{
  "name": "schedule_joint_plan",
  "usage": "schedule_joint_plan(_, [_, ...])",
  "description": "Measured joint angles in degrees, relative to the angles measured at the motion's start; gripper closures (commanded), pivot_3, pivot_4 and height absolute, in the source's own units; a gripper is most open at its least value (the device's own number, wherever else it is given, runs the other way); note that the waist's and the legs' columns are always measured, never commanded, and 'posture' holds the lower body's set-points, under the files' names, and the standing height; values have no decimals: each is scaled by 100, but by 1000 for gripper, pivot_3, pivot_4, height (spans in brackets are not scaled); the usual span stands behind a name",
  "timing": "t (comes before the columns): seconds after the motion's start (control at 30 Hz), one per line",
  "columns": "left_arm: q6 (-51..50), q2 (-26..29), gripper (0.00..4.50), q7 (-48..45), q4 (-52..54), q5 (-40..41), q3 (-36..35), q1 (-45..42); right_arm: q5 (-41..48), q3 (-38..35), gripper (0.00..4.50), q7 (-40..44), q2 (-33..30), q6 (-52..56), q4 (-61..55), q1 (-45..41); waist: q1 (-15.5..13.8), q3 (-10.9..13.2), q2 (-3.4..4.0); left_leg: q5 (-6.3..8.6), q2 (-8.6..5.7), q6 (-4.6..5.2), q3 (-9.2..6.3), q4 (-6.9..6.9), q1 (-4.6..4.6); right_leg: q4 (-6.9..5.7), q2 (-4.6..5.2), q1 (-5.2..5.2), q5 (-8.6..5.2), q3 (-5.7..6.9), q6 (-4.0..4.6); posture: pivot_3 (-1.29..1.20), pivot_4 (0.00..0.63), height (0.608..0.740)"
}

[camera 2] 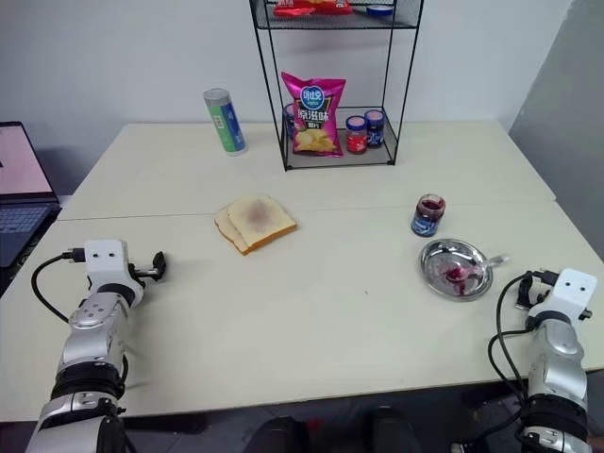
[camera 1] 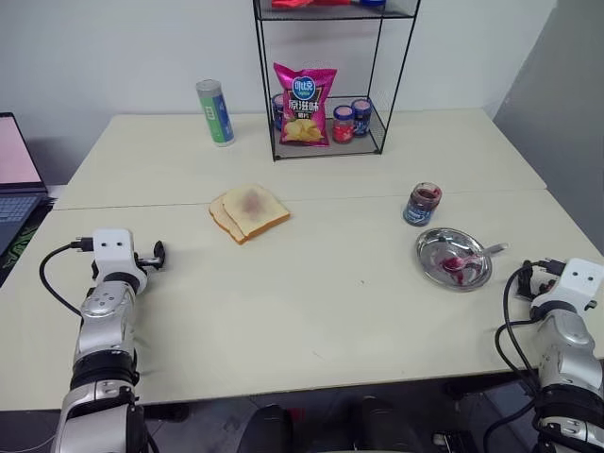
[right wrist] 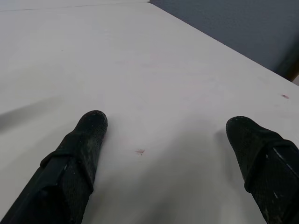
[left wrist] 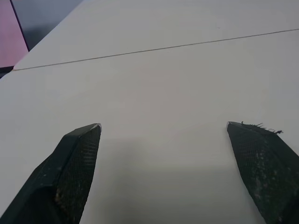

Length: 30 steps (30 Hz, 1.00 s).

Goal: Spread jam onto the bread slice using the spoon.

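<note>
Both grippers stand apart from the work: the left gripper [left wrist: 163,128] hovers over bare table with its two black fingers spread wide and nothing between them, and the right gripper [right wrist: 166,122] is likewise wide open and empty above the pale tabletop [camera 1: 311,302] near its right edge. The small slim silver metal spoon [camera 1: 477,255] lies in the round shiny steel dish [camera 1: 432,262], its jam-smeared bowl down among the dark red-purple glossy jam [camera 1: 455,263] and its handle resting over the dish's rim; its long axis runs from the dish's middle out toward the table's right edge and slightly away from the robot, handle end outward. The squarish pale white-bread slice [camera 1: 255,209] with a thin tan crust sits well apart to the left, on top of a second slice, with a reddish smear at its centre. The likely trouble is the pick-up: the handle is thin and lies low on a rim, so a closing pinch could slide off it, tip the light dish, or flick jam onto the table. The open blue-labelled glass jam jar [camera 1: 422,205] stands just behind the dish and could be knocked by a careless reach. A loaded spoon carried across that long gap may also drip.
</note>
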<state>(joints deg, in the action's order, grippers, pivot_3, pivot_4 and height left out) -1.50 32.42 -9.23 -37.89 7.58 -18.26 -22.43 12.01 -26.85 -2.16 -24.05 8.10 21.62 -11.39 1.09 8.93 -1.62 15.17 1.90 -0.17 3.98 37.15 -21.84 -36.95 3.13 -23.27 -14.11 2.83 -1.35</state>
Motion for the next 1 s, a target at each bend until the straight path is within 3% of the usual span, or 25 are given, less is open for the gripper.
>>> schedule_joint_plan(1.0, [-211, -66, 0, 14, 481, 20, -41, 240, -87, 38, 49, -69, -25, -63, 35, -16, 3, 1, -1, 1, -1, 0, 12, -16, 1, 10, 2, -5, -1, -8, -1, 0, 150, 740])
